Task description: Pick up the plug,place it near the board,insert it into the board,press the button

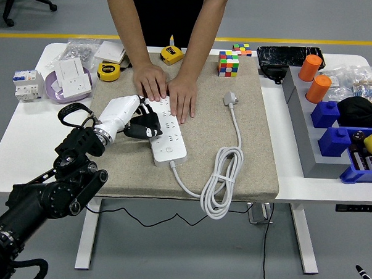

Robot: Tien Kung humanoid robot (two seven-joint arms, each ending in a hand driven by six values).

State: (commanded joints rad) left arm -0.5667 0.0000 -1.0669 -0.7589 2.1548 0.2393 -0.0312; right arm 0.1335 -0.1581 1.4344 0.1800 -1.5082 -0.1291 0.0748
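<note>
Plug [144, 126], black, sits in the left hand [130, 118], at the left edge of the white power strip [165, 133] on the beige mat [247, 148]; the hand's black fingers hide part of it. Insertion looks like the step in hand, or its final alignment; whether the pins have entered a socket cannot be told. Next, I judge, the plug needs squaring over a socket and pushing straight down, then a finger must reach the button at the strip's near end. Fingers curl around the plug, gripping it; they touch the strip's side. A person's hands [169, 92] lie flat on the strip's far end, bracing it.
</note>
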